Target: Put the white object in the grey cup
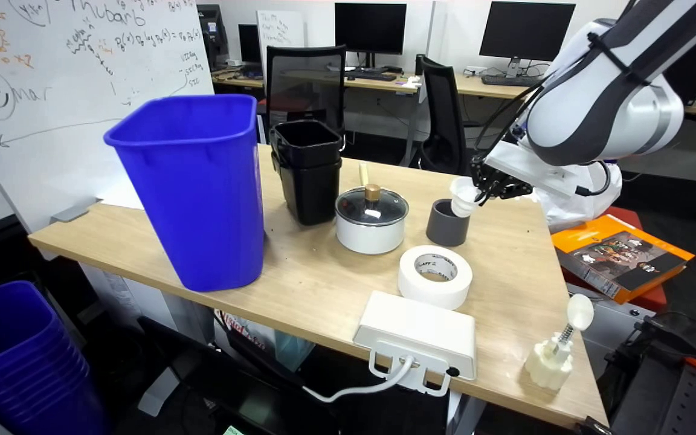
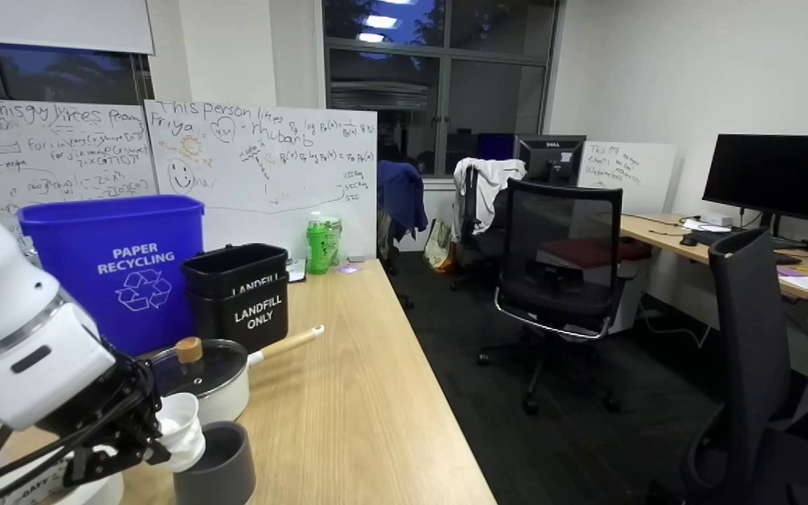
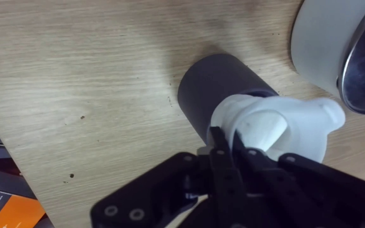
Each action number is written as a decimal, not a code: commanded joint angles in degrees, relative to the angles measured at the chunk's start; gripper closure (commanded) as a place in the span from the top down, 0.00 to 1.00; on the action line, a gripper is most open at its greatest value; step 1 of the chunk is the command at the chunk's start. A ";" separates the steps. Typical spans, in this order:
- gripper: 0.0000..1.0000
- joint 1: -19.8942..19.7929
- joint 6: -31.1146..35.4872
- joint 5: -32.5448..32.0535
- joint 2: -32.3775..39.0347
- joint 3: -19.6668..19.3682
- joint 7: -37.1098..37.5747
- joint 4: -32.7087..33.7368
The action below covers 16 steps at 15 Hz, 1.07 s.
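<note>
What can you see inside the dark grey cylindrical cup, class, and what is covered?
In an exterior view, the grey cup shows part of its dark inner wall. The white round-rimmed object in the black claw, and the cup's wall, hide the rest, bottom included.

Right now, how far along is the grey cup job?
Done: the tool pinches the white cup-shaped piece by one side.
In hand: placement; the piece overlaps the mouth of the grey cup, entry depth unclear.
Left, probably: lowering, then release, as the tool is closed.
</note>
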 commanded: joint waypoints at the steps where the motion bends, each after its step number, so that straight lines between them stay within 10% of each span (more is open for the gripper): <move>1: 0.01 -2.22 2.60 2.32 0.98 2.82 -0.48 -0.86; 16: 0.01 -9.61 5.81 3.61 3.37 10.48 -2.36 2.05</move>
